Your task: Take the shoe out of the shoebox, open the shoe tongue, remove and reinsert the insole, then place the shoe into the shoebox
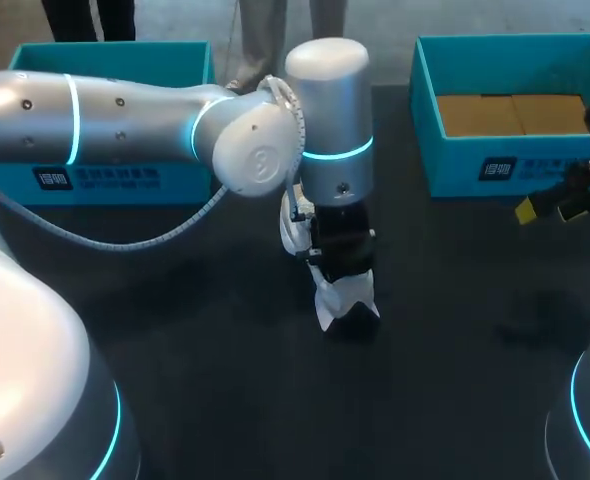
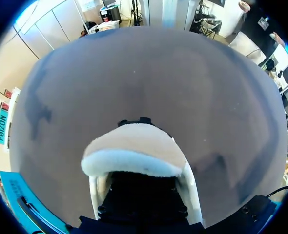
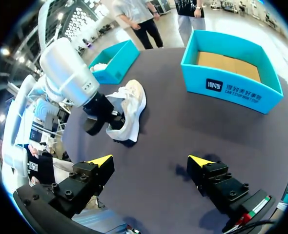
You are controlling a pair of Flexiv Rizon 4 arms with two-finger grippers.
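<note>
Okay, two teal boxes stand at the far side of your table [image 1: 225,380]: the right box [image 1: 455,165] with brown cardboard in its bottom, and the left box [image 1: 175,180], partly behind your left arm [image 1: 125,115]. From above, that arm's wrist hides much of the shoe [image 1: 335,295]. Your right gripper [image 3: 150,161] hangs well off to the right, jaws wide apart, empty. The left gripper [image 3: 112,122] is at the shoe, jaws shut. The shoe is white and cream, mid-table between the boxes, with a padded beige collar.

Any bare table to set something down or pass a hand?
Free: dark tabletop between the white sneaker and the right gripper, in front of the right teal cardboard box. Crowded: the middle, where the left arm covers the sneaker.
</note>
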